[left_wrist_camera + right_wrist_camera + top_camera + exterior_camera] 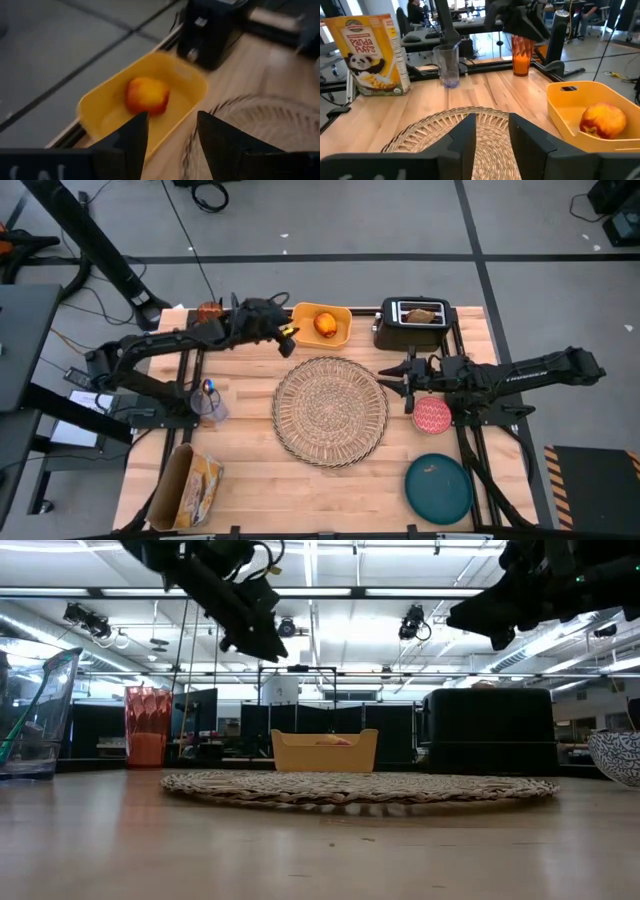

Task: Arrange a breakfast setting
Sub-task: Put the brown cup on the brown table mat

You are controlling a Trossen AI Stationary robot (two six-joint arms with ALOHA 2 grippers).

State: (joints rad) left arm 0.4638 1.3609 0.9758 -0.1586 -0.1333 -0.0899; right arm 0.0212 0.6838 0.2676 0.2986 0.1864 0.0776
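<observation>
The round straw placemat [330, 410] lies at the table's middle. The orange-red fruit [326, 325] lies in the yellow tray [343, 312] at the far edge; the toast [421, 315] sticks up out of the black toaster [413, 332]. My left gripper [287, 340] hovers open and empty just left of the tray, with the fruit [146, 95] ahead of its fingers. My right gripper [393, 376] hovers open and empty at the placemat's right edge. The pink bowl [432, 416] and the teal plate [438, 488] sit near right. The orange cup [208, 311] stands far left. The spoon [28, 715] stands in a clear glass [208, 402].
A cereal box [190, 485] stands at the near left corner. The toaster stands right next to the tray on its right. Bare wood shows in front of the placemat [310, 495]. In the low view both grippers hang well above the placemat [360, 787].
</observation>
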